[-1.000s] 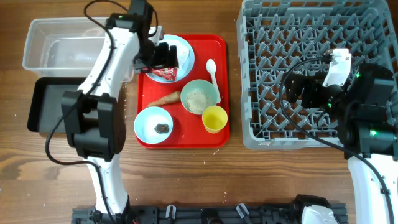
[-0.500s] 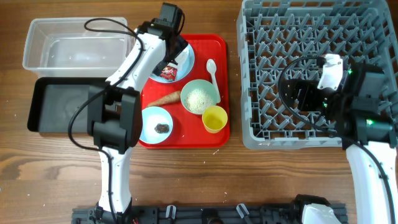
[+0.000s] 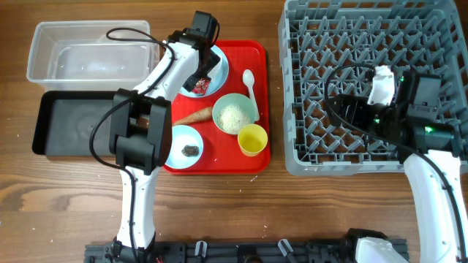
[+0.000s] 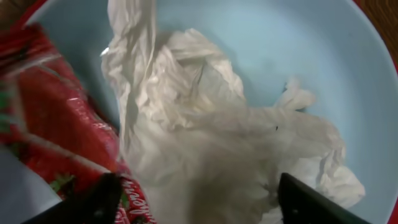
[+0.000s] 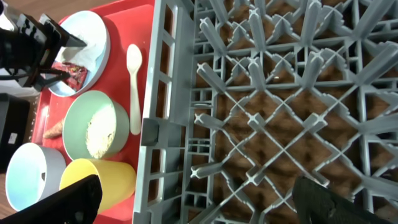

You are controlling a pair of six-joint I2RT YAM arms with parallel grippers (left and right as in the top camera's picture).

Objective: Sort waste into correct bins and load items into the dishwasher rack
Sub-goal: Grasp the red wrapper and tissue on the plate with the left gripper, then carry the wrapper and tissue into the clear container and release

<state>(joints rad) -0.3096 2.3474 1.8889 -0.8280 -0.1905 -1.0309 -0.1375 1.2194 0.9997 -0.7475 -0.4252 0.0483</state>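
My left gripper [image 3: 205,67] is open low over the pale blue plate [image 3: 219,55]. In the left wrist view its fingers [image 4: 199,205] straddle the white crumpled paper [image 4: 211,137], with the red-and-white wrapper [image 4: 56,118] at the left finger. On the red tray are the carrot-like stick [image 3: 191,116], a green bowl [image 3: 235,114] of rice, a blue bowl [image 3: 175,139] holding the dark lump [image 3: 190,150], the yellow cup [image 3: 252,139] and the white spoon [image 3: 248,80]. My right gripper [image 3: 351,109] is open and empty over the grey dishwasher rack [image 3: 365,29], as the right wrist view [image 5: 199,199] shows.
The clear tub [image 3: 88,51] and the black tray [image 3: 73,124] lie left of the red tray [image 3: 259,55]. The rack's upright pegs [image 5: 280,93] stand under my right gripper. The wooden table runs along the front.
My left gripper has come down over the paper. My right arm has come down.
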